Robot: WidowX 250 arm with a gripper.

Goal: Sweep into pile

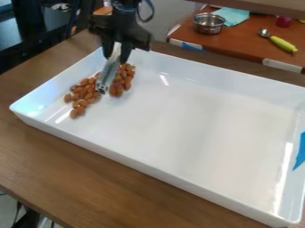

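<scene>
The nuts (83, 93) lie in two loose patches just below the fingers (116, 55): one spreads toward the camera's left and nearer the camera, the other sits close in on the right. Between the patches, the tool (108, 73) runs down from the fingers, tilted, its lower end in among the nuts. The fingers are closed on its upper end. Gripped there, well above the nuts, the tool can probably do the sweeping while the fingers keep clear of the tray (179, 116). Its slanted position between the patches would suit a push to either side, though I cannot tell which is meant. The sweep looks partly done: the nuts are gathered toward one end but do not yet make one pile. The next stroke should bring one patch in against the other, low and gentle, as nuts may roll or slip past the narrow end.

The arm (123, 11) comes in from above the fingers, at the view's top edge, and they point down over the tray's far left part. The tray's walls rise around the nuts and should keep strays in. Beneath the tray, the tabletop (71, 164) extends nearer the camera than the fingers. Beyond the tray, right of the fingers, stands a metal bowl (208, 24).
</scene>
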